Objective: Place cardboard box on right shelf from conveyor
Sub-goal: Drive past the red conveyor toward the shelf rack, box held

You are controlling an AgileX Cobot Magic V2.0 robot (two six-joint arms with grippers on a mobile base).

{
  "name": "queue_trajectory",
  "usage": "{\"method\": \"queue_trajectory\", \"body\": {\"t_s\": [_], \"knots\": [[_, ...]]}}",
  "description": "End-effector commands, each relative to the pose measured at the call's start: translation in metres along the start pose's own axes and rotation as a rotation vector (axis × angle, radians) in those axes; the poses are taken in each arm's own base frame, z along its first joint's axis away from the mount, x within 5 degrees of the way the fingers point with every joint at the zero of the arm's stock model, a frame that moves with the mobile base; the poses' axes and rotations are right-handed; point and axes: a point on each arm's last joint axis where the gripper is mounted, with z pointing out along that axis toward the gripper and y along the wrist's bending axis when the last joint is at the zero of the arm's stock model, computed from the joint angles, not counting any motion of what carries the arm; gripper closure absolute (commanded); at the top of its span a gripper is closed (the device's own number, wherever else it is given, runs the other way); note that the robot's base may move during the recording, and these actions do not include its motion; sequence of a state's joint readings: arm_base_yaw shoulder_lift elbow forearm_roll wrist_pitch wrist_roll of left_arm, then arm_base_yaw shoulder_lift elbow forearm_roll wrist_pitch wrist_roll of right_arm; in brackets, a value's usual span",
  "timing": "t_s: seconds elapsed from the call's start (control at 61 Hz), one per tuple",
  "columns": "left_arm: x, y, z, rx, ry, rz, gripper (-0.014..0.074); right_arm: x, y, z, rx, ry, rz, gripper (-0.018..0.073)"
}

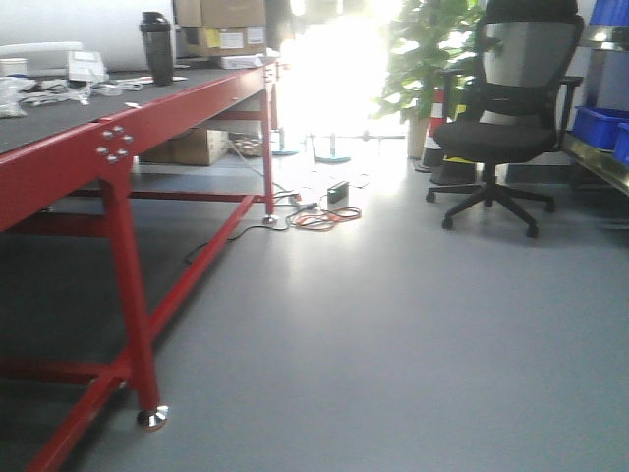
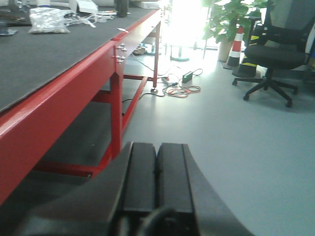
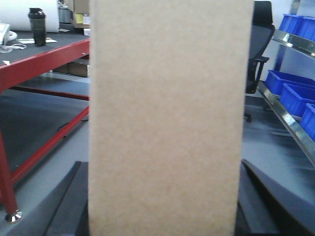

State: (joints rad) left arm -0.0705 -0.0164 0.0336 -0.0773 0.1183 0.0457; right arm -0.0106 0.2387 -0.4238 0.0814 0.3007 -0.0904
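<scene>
The plain tan cardboard box (image 3: 167,113) fills the middle of the right wrist view, standing upright. My right gripper (image 3: 160,164) is shut on it, with a dark finger pressed against each side. The right shelf (image 3: 290,42) of shiny steel runs along the right edge of that view, apart from the box; the front view also shows the shelf (image 1: 595,162). My left gripper (image 2: 156,147) is shut with nothing between its pads and hangs above the grey floor beside the red table (image 2: 74,83). The conveyor is out of view.
Blue bins (image 3: 288,86) sit on the shelf. A long red table (image 1: 147,118) with a black bottle (image 1: 157,47) runs along the left. A black office chair (image 1: 501,118), a plant (image 1: 432,49) and floor cables (image 1: 319,211) stand ahead.
</scene>
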Motion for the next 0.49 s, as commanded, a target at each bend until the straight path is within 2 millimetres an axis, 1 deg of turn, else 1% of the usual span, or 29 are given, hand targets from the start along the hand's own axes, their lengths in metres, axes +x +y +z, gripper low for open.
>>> {"method": "queue_trajectory", "body": {"t_s": [0.0, 0.475], "knots": [[-0.0060, 0.0003, -0.0004, -0.003, -0.084, -0.006, 0.0713, -0.0192, -0.0014, -0.0020, 0.018, -0.131, -0.020, 0.0551], [-0.0060, 0.0003, -0.0004, -0.003, -0.084, -0.006, 0.0712, -0.0192, -0.0014, -0.0020, 0.018, -0.131, -0.020, 0.0551]]}}
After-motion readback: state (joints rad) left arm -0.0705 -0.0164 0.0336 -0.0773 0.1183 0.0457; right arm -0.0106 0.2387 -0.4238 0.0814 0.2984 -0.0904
